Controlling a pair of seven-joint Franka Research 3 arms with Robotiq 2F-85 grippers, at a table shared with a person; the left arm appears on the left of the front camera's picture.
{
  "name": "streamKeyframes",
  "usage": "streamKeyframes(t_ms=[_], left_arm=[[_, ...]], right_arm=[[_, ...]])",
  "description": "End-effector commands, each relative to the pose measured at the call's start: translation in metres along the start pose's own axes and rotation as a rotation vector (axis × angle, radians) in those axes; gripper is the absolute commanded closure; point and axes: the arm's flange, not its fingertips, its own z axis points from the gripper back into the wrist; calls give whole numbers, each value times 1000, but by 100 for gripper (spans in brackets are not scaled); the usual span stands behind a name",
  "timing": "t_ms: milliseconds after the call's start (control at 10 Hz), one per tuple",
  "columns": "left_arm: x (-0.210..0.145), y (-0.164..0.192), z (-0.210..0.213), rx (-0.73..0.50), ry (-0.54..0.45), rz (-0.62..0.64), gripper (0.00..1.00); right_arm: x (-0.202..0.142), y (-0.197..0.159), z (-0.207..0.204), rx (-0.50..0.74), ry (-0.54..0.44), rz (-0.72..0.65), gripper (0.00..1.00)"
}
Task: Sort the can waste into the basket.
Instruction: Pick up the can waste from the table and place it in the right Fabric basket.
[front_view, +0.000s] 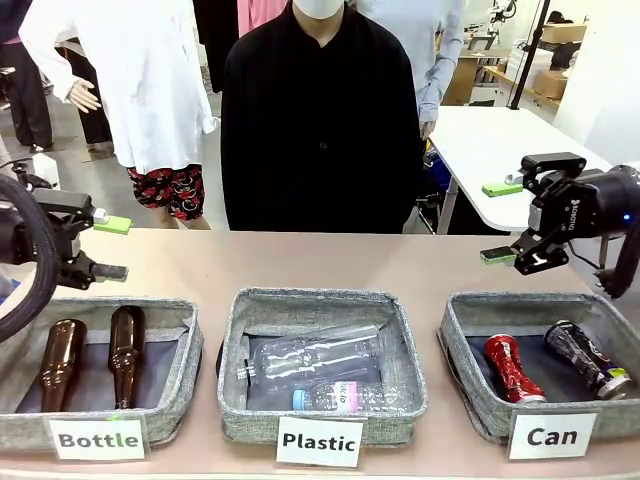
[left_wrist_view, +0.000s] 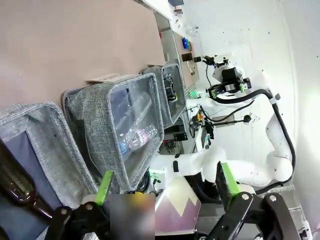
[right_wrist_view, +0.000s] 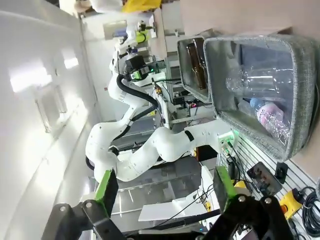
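Observation:
The grey "Can" basket (front_view: 470, 392) stands at the table's front right. Inside it lie a crushed red can (front_view: 511, 368) and a dark printed can (front_view: 588, 358), side by side. My right gripper (front_view: 502, 221) hangs open and empty above the table, behind that basket. My left gripper (front_view: 114, 247) is open and empty at the far left, above the back of the "Bottle" basket (front_view: 178, 388). In the left wrist view its green-padded fingers (left_wrist_view: 229, 178) stand apart with nothing between them. The right wrist view shows its own fingers (right_wrist_view: 106, 186) spread wide too.
The "Bottle" basket holds two brown glass bottles (front_view: 126, 353). The middle "Plastic" basket (front_view: 235, 370) holds clear plastic bottles (front_view: 316, 357). A person in black (front_view: 322, 120) stands at the far edge. The brown tabletop (front_view: 330, 262) behind the baskets is bare.

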Motion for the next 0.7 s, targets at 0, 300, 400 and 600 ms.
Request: streamKeyframes(t_ms=[0,300,400,600], left_arm=[[0,-3,4,1,-14,11,0],[0,-3,4,1,-14,11,0],[0,-3,4,1,-14,11,0],[0,-3,4,1,-14,11,0]], right_arm=[[0,1,3,11,-14,8,0],[0,1,3,11,-14,8,0],[0,1,3,11,-14,8,0],[0,1,3,11,-14,8,0]])
